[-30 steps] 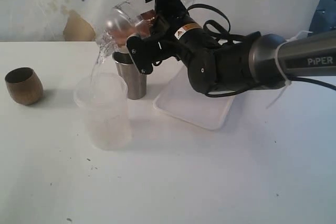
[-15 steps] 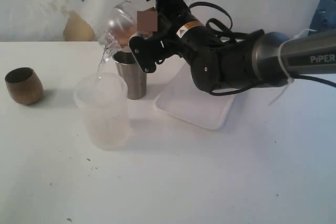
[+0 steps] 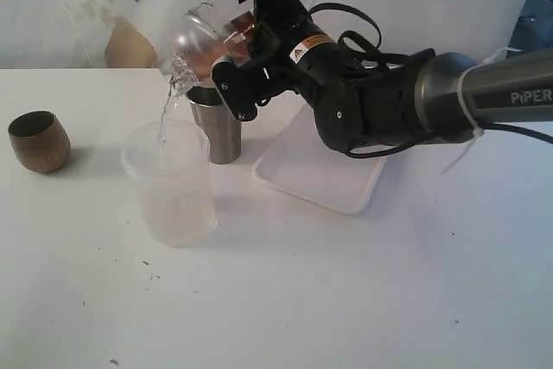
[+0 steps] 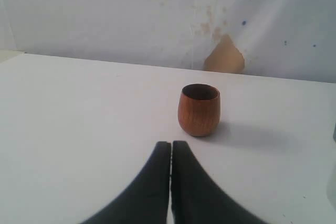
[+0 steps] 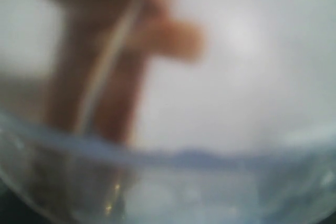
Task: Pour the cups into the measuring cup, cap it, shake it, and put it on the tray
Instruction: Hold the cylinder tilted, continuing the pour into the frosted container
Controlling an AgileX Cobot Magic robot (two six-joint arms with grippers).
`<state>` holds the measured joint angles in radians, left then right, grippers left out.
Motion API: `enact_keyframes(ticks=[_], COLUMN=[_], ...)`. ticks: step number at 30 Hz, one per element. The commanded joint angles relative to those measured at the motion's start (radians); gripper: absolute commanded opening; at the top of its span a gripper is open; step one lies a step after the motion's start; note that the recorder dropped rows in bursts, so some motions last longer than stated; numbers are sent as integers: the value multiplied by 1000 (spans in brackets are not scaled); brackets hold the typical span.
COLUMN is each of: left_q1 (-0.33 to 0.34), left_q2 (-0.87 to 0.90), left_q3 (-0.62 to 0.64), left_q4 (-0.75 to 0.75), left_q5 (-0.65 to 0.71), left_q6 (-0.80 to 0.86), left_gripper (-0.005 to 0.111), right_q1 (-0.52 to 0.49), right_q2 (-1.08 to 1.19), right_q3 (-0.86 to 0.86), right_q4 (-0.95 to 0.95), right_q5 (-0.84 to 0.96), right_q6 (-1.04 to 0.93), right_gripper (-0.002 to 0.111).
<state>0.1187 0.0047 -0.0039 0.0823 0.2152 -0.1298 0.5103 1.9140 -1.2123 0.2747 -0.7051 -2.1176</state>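
A clear cup [image 3: 200, 30] is up in the air, tipped far over, just above the frosted cup [image 3: 170, 187]. I take the frosted cup for the measuring cup because it takes the water. My right claw [image 3: 244, 36] is spread wide around the clear cup and pinches it by its sides. A thin stream of water [image 3: 164, 105] runs from its lip down into the open top of the frosted cup, which stands on the white table [image 3: 363, 300].

The steel tumbler [image 3: 223, 131] stands just behind the frosted cup. The tray [image 3: 315, 183] lies near the frosted cup, on my right claw's side. The little wood cup [image 4: 199, 109] stands well away from the frosted cup, on the other side. My left claw [image 4: 170, 153] is pressed together with nothing in it, and it points at the wood cup.

I think this is a pouring step, and it is not done, because water is running. One thing looks right to me. The water goes out of the clear cup into the measuring cup, as the job wants.

Next I should hold the tilt steady so the stream lands inside the frosted cup's rim. Then I should tip the clear cup back up slowly, so no drops fall on the table. I see no lid yet.
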Motion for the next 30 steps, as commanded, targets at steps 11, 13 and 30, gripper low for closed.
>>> enact_keyframes(ticks=[11,13,30], left_q1=[-1,-1,-1], left_q2=[-5,-5,-5], left_q3=[4,4,4], left_q4=[2,2,2], left_q5=[-11,-11,-11], left_q6=[-3,-3,-3], left_gripper=[1,1,1], right_q1=[-16,-16,-22], right_q2=[10,14,17], right_q3=[-56,-62,-92], right_q4=[-43,-49,-111], right_q5=[-59,-59,-67], right_q6=[-16,-16,-16], right_gripper=[0,0,0])
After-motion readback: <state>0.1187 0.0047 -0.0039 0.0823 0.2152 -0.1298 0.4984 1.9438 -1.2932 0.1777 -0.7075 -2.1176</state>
